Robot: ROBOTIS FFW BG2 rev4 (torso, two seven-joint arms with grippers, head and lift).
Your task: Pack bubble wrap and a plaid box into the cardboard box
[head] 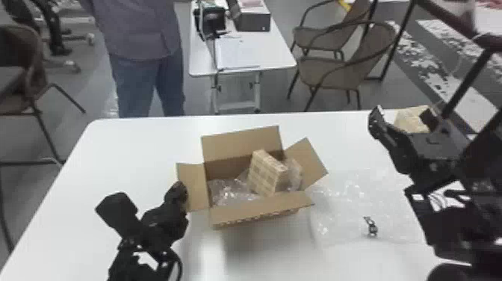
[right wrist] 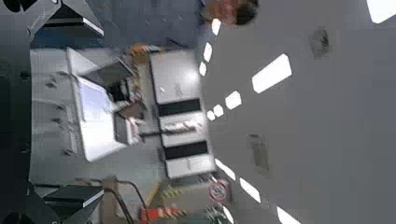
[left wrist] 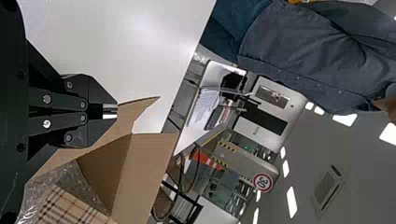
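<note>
The plaid box [head: 263,173] is sitting among bubble wrap [head: 231,192], just beyond the left claw [left wrist: 117,111], whose fingers are resting together by the cardboard box's [head: 257,213] flap [head: 195,187], any hold unclear. The right claw [right wrist: 103,112] is hanging wide open, empty. Between the claws, a loose clear sheet [head: 347,201] is lying unpacked; flaps are standing open.

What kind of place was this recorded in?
Probably an indoor test lab or workshop: ceiling lights overhead, a round red-rimmed sign in the background, and chairs beyond the white worktable.
</note>
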